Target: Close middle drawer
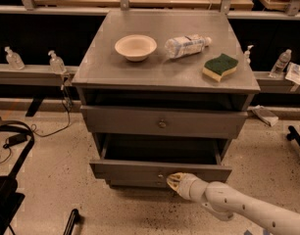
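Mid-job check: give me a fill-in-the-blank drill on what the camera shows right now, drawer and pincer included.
1. The middle drawer stands partly ____.
2. The pincer is at that drawer's ____, beside its knob.
3. On the cabinet top, the bottle lies between the bowl and the ____.
Missing words: open; front; sponge.
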Robot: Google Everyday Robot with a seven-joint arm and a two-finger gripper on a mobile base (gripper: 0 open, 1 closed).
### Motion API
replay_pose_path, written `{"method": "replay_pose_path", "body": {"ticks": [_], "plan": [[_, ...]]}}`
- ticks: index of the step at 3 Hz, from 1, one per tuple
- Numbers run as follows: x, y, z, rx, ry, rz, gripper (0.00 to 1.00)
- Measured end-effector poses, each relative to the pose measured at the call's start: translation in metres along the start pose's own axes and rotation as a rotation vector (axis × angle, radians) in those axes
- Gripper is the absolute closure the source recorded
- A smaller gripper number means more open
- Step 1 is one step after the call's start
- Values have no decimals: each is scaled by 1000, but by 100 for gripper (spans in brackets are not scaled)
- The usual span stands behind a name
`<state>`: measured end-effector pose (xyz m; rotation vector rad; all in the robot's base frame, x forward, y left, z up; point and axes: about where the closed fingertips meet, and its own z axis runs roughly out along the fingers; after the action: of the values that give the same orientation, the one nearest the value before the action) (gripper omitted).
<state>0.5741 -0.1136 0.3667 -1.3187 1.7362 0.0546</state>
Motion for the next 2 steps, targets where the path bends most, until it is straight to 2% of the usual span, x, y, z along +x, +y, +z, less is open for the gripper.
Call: {"method": "replay_pose_path", "body": {"ticks": [2], "plan": [[3, -1, 26, -21, 24, -9, 100]]}}
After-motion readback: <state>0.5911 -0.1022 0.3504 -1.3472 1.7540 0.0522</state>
